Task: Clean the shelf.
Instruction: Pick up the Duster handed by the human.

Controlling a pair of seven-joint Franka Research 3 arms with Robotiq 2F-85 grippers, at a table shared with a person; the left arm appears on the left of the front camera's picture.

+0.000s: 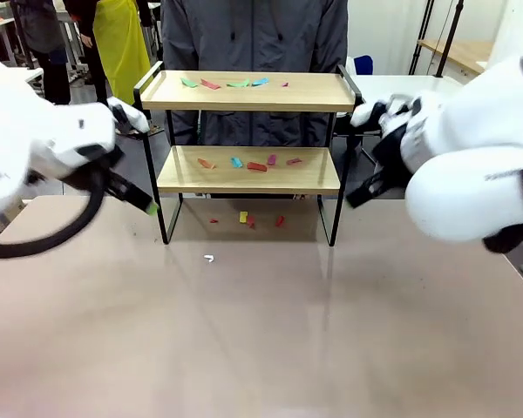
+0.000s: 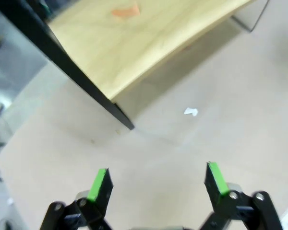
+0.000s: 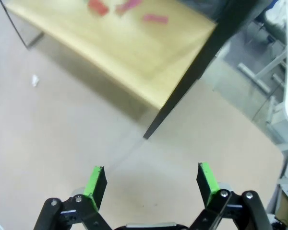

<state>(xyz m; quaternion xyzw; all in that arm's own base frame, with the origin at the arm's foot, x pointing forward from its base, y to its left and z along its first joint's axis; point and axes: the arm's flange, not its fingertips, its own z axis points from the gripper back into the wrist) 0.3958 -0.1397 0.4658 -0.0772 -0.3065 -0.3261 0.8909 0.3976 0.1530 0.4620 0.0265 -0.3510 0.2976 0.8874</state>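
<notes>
Since neither arm's holding anything, the cleaning hasn't really begun imo. Shelf (image 1: pixel 244 104) stands at 12 o'clock on the surface (image 1: pixel 261 348), person (image 1: pixel 253 35) right behind it. Left end effector (image 2: pixel 156 179) hangs off its 9 o'clock side, right end effector (image 3: pixel 151 179) off 3 o'clock, both w/ fingers spread wide apart, empty. Coloured paper scraps (image 1: pixel 236 84) litter the top board (image 1: pixel 322 87), lower board (image 1: pixel 318 165) and the surface underneath; a white bit (image 1: pixel 209 258) lies near 6 o'clock. Best bet: one scrap at a time, come in btwn the side rails (image 1: pixel 148 80), pinch low n flat, don't bump the frame (image 1: pixel 334 209). Looks light, prob tips easy.
</notes>
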